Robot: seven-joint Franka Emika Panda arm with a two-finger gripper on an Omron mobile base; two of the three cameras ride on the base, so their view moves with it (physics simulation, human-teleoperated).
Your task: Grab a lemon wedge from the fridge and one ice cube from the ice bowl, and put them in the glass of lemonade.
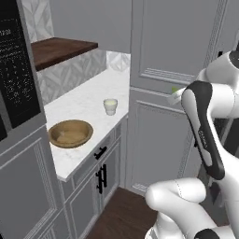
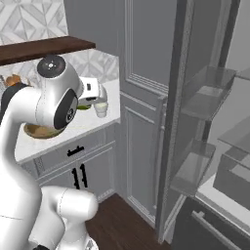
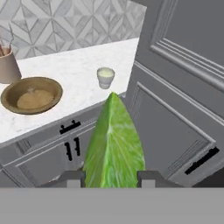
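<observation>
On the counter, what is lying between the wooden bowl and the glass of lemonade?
Nothing: in the hand view, bare white counter separates the wooden bowl from the glass of lemonade.

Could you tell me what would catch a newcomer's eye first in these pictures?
In the hand view, a big bright green lemon wedge stands clamped between the gripper's fingers. Beyond it, a glass of lemonade and a wooden bowl sit on the white marble counter. In the right base view, the fridge stands open, its shelves showing.
</observation>
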